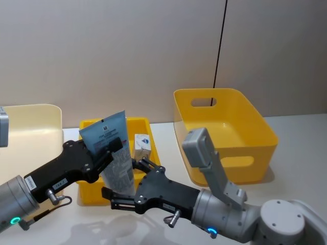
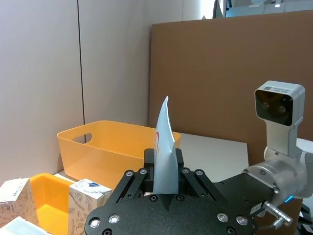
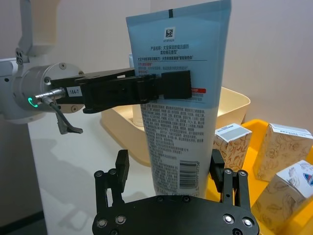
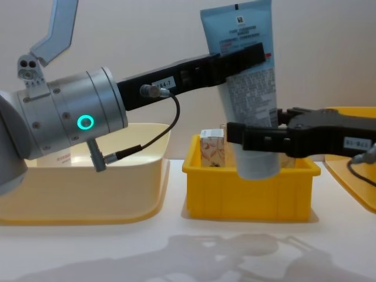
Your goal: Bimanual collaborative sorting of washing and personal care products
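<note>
Handover step, mid-air. My L claw (image 3: 168,84) was pinching the pale-blue tube (image 3: 181,132) across its upper half. It held the tube upright, crimped end up, over the small yellow bin (image 4: 252,188) where the white cartons (image 3: 286,147) sat. My R claw (image 3: 168,164) was spread round the tube's lower part, a finger each side, not yet pressed on. Next, as I judged it: close R firmly w/o crushing, and only then release L. Which bin it was for, I couldn't tell.
</note>
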You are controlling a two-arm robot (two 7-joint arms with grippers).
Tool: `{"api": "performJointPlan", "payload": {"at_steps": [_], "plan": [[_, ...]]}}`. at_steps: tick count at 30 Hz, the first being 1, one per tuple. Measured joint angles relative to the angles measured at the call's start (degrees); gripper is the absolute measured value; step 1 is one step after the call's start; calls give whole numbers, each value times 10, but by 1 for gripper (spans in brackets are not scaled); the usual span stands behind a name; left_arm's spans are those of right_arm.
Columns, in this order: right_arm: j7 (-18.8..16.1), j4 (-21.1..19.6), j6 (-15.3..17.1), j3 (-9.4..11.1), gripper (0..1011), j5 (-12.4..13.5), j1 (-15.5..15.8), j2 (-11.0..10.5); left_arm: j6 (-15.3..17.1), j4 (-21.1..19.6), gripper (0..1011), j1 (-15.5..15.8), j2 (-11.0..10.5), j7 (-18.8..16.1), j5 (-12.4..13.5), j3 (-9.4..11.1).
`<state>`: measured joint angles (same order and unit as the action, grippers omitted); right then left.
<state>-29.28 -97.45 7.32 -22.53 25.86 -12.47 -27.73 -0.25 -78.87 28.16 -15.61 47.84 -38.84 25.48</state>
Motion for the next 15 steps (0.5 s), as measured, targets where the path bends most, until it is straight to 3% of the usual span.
{"api": "performJointPlan", "payload": {"at_steps": [10,15], "plan": [[13,26,-10,-27,996,-28,-29,16,0,0,214,0,0,0,0,0],[17,32,-13,-34,896,-36,-36,20,0,0,214,0,0,0,0,0]]}}
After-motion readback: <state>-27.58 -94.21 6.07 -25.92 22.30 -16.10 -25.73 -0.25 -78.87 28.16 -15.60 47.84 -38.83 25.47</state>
